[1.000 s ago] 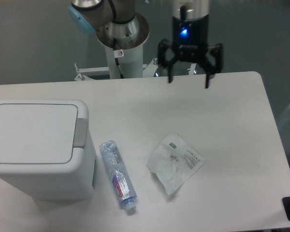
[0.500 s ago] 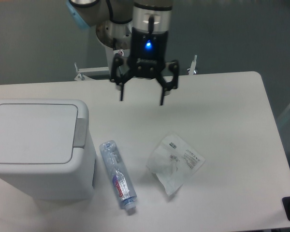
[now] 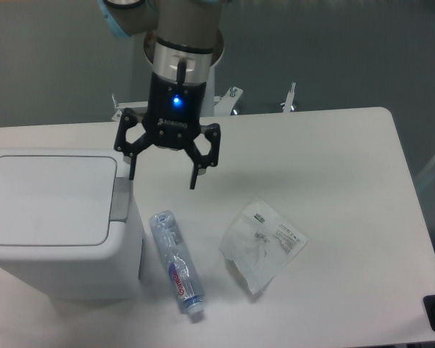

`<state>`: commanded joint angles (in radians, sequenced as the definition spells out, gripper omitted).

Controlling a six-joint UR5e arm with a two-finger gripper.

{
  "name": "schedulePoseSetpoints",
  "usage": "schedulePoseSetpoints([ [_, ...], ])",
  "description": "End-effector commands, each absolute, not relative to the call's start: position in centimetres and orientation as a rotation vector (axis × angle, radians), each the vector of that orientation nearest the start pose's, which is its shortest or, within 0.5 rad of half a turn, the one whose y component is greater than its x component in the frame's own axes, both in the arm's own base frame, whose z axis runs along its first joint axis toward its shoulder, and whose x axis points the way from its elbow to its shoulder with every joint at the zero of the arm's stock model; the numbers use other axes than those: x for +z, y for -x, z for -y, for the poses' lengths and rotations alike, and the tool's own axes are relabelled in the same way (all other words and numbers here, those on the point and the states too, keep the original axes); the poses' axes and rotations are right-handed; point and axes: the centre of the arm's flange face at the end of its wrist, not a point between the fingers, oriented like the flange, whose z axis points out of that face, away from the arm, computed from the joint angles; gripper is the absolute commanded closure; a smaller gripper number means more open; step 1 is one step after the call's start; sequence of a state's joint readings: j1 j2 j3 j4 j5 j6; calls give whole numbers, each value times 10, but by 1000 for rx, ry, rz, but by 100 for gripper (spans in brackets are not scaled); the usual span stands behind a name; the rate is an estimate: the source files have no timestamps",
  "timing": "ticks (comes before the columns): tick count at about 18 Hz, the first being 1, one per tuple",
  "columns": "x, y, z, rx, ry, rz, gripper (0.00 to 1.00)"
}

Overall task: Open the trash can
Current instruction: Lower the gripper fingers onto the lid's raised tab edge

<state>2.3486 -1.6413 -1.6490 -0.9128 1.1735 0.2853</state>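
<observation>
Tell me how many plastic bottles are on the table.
1. The bottle lies on its side between the trash can and the crumpled wrapper.

We see the arm reaching in from the table's far edge, wrist tilted, a blue light lit on the gripper body. It points down at a slant, its 2 dark fingers spread wide apart, holding nothing, hanging above the table's left half.

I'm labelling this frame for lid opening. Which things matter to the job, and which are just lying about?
Job: trash can, lid shut; its grey push-button tab; gripper, open.
Lying about: plastic bottle; crumpled clear wrapper.
</observation>
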Motion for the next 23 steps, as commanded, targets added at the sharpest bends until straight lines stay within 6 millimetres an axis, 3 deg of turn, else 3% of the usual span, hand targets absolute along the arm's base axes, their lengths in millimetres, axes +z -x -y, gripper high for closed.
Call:
schedulePoseSetpoints([
  [8, 482, 265, -529, -102, 2463, 455, 0],
  [23, 471, 272, -536, -97, 2482, 451, 0],
])
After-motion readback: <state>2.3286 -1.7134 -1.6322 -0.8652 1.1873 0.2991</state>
